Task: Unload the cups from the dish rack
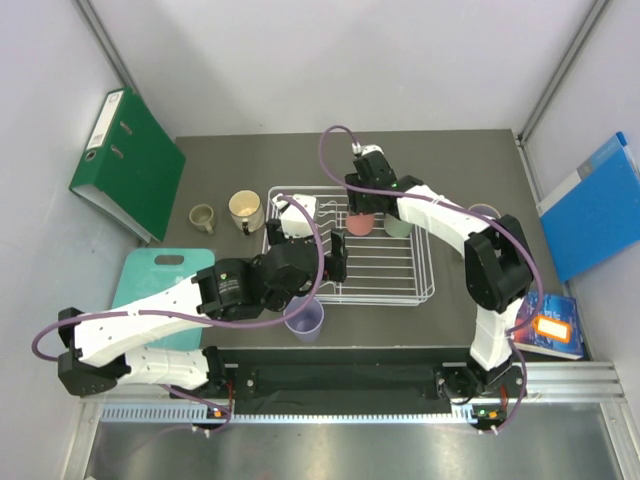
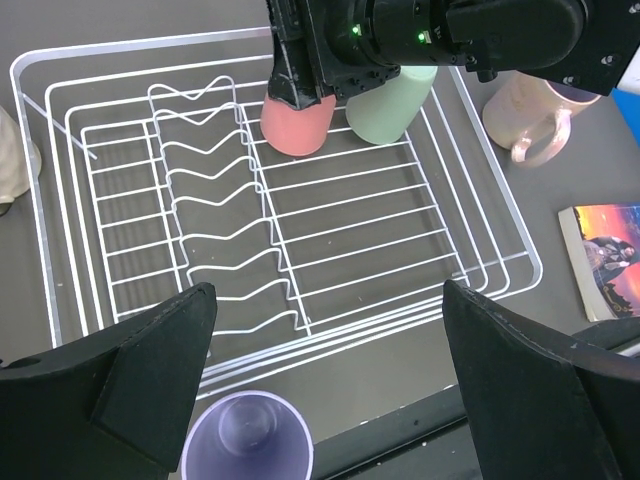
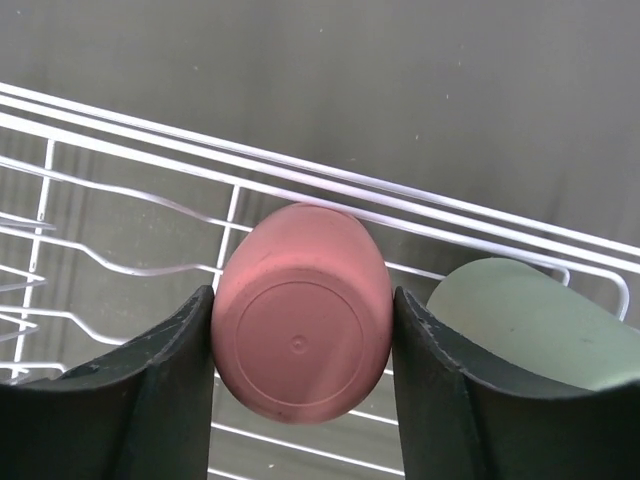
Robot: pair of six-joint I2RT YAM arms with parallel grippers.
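Cups sit in four groups as I read the overhead view from the left. A small olive mug point(image 1: 203, 216) and a cream mug point(image 1: 246, 211) stand on the dark table point(image 1: 480, 160) left of the dish rack point(image 1: 425, 290). A lavender tumbler point(image 1: 304, 318) stands upright just outside the rack's near rail at lower centre. A pink cup point(image 3: 300, 350) and a mint-green cup point(image 3: 530, 320) sit upside down, side by side, against the far rail. A pale handled mug point(image 2: 525, 115) stands on the table beyond the rack's right side, partly hidden by my right arm.

My left gripper point(image 2: 325, 295) hangs wide open above the tumbler with nothing in it. My right gripper point(image 3: 300, 300) is the working one. Its fingers bracket the pink cup and look pressed against both sides.

I judge the step to be lifting this cup out. I would keep a firm squeeze and raise it straight up until its rim is above the far rail. I would not drift right, since the mint-green cup is just beside it.

From the left, the tumbler looks smooth and thin-walled. The rack is thin white wire with a zigzag row of plate slots, which could snag a rim. The pink cup is matte, rounding in toward a flat base with a moulded ring, so I expect that taper could let it slide in the grip. The mint-green cup looks equally matte.
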